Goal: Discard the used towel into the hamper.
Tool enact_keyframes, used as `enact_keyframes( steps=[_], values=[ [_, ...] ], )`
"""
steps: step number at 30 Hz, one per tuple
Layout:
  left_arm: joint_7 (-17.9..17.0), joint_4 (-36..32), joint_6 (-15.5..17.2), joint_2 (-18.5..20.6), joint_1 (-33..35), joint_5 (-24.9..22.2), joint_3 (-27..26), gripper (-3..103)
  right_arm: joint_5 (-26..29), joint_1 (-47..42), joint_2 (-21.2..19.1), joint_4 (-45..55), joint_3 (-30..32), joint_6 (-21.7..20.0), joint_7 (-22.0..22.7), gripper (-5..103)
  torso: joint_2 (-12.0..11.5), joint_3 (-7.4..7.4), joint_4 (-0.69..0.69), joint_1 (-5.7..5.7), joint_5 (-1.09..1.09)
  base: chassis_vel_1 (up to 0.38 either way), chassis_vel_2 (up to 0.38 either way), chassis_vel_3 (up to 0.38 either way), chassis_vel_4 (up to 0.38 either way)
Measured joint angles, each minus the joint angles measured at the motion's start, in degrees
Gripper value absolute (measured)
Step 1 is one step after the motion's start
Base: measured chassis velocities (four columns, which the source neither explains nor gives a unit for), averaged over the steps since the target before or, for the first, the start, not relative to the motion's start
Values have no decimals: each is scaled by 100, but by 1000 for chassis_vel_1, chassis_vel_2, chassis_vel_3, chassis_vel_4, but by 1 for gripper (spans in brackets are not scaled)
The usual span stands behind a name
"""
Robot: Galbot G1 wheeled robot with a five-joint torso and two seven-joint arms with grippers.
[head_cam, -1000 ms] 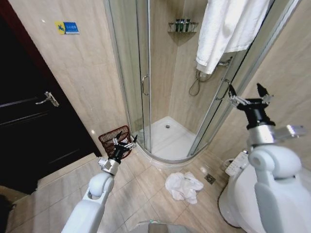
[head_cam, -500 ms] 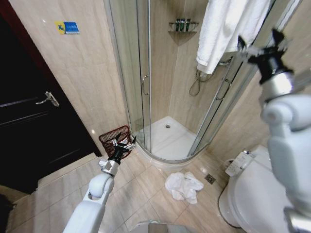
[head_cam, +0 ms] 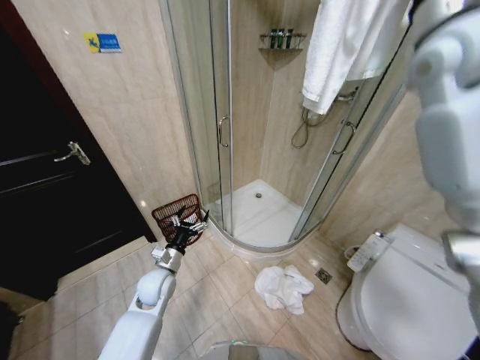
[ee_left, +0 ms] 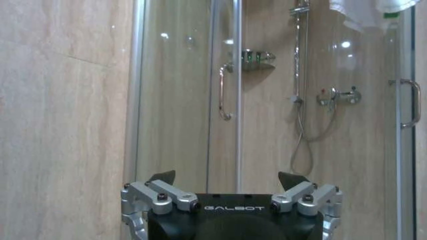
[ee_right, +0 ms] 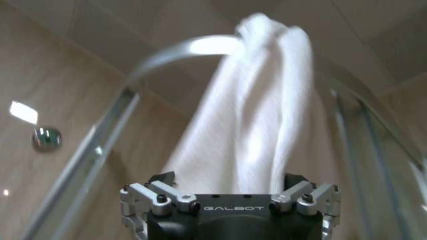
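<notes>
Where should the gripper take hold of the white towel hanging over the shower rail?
Probably the lower hanging folds of the hanging towel, approached head-on from below. It drapes in loose vertical pleats over the shower rail, and the open right gripper already faces them, so closing across the bunched cloth should catch it.

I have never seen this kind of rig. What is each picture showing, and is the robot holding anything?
It is a wheeled robot with two arms, in a bathroom. The head view looks down: the left gripper hangs by the reddish hamper, a crumpled white towel lies on the floor tiles, and another towel hangs over the shower enclosure. Each wrist view looks past that arm's own fingers. The right gripper is raised at the hanging towel, fingers apart. Both grippers are open and hold nothing.
</notes>
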Motion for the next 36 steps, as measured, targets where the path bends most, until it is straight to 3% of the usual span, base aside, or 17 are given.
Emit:
enact_keyframes(
  steps=[5,8,19,26,33,36],
  values=[
    [-1,-18,-43,-3,24,-40,-37,100,-300,585,650,-444,-250,-250,468,100,0,-1,2,-2,1,0,0,0,0],
    [-1,-26,-76,4,52,-94,-74,100,-501,685,779,-621,-262,-291,567,100,0,-1,0,-2,2,0,0,0,0],
    [27,98,-243,49,71,-221,-191,100,-779,677,698,-994,-144,-329,643,100,0,0,-2,-2,5,0,0,0,0],
    [33,133,-270,30,53,-220,-161,100,-779,737,628,-1238,-30,-232,376,102,0,-1,-1,-2,5,0,0,0,0],
    [49,185,-341,-2,79,-189,-135,100,-580,596,431,-1097,-24,-160,231,79,0,-1,-1,-2,5,0,0,0,0],
    [56,199,-356,-11,83,-182,-129,100,-540,519,350,-1047,-21,-160,219,75,1,-1,-1,-2,5,0,0,0,0]
  ],
)
